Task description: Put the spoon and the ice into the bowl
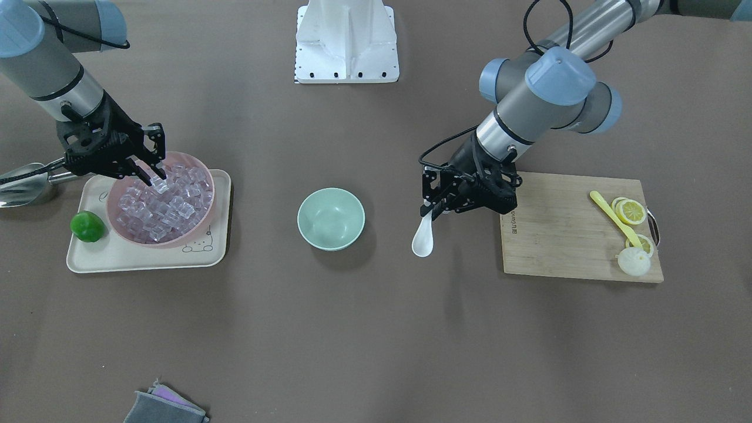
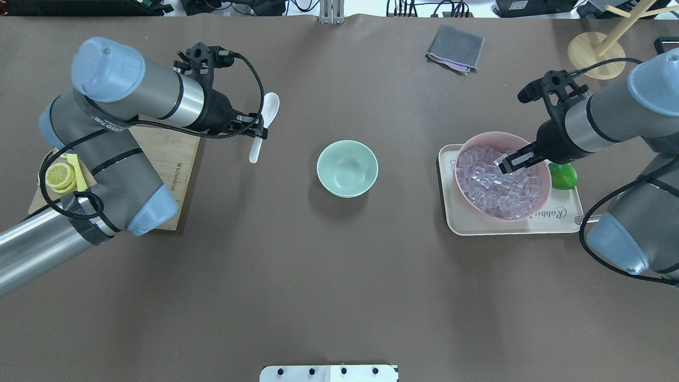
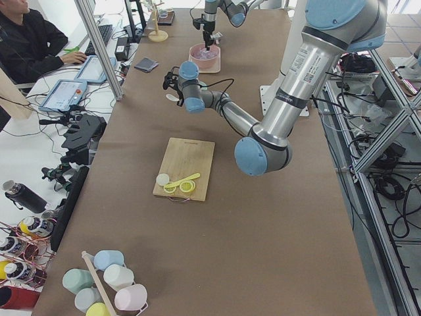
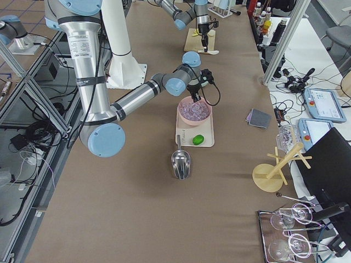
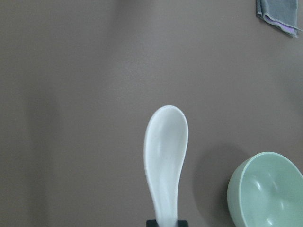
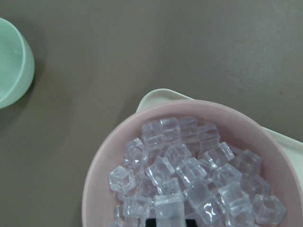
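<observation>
My left gripper (image 1: 433, 211) (image 2: 260, 131) is shut on the handle of the white spoon (image 1: 423, 239) (image 2: 271, 107) (image 5: 165, 156) and holds it above the table, beside the cutting board. The scoop points away from the robot. The empty mint-green bowl (image 1: 331, 218) (image 2: 347, 168) (image 5: 270, 189) stands at the table's middle, apart from the spoon. My right gripper (image 1: 157, 183) (image 2: 504, 163) is above the pink bowl (image 1: 212, 194) (image 2: 477, 139) of ice and is shut on one clear cube (image 6: 168, 206).
The pink bowl sits on a cream tray (image 1: 147, 258) (image 2: 509, 227) with a green lime (image 1: 88, 227). A metal scoop (image 1: 23, 185) lies beside the tray. A wooden board (image 1: 564, 235) holds a yellow utensil (image 1: 614, 217) and lemon slices (image 1: 630, 211). A grey cloth (image 2: 455, 48) lies at the far edge.
</observation>
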Controlling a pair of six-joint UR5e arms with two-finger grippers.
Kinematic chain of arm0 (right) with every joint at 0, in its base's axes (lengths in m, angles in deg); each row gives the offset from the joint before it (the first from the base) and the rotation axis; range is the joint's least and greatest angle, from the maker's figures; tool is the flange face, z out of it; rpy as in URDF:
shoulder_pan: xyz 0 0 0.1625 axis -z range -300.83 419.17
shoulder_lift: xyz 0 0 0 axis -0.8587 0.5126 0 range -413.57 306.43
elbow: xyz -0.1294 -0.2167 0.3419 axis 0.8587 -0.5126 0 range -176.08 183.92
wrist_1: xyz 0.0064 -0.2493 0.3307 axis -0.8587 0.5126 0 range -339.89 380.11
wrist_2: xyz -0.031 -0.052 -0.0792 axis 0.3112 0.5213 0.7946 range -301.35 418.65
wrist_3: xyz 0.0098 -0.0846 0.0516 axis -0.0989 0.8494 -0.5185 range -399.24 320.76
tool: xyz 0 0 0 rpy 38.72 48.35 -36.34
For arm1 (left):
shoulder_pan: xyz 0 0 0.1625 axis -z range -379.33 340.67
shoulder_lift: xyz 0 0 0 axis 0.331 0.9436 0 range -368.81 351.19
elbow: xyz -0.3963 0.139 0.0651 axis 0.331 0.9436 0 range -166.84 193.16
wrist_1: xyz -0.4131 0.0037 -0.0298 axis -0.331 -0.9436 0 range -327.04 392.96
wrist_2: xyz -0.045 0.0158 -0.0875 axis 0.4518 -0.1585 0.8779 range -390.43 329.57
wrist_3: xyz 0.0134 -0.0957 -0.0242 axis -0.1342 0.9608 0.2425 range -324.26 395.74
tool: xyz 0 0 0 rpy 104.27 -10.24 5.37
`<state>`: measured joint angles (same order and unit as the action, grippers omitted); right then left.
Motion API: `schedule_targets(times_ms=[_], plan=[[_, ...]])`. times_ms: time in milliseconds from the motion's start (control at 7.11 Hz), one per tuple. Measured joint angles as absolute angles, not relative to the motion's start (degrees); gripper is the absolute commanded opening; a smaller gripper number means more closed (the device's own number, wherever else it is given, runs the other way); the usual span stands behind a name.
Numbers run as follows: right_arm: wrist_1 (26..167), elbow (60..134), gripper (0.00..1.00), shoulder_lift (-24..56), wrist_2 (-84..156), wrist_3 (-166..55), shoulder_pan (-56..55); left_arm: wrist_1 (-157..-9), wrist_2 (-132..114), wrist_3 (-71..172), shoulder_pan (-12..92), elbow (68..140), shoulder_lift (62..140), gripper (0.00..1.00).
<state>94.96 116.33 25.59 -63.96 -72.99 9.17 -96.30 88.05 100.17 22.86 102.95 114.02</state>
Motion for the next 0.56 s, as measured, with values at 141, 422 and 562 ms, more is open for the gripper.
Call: schedule_targets(times_ms=[141,422,562], plan=[[94.99,116.02,0.0,23.24,-64.03,-74.65,9.0,-96.27,87.64,104.59,20.43,102.76,115.78,0.0],[94.92,113.6,0.0,17.64,-63.71,-77.64,9.23,-96.24,84.64,109.84,16.54,99.41,120.28,0.0],[94.84,112.0,0.0,15.33,-63.33,-78.21,9.69,-96.22,81.98,110.6,14.98,96.63,122.6,0.0]])
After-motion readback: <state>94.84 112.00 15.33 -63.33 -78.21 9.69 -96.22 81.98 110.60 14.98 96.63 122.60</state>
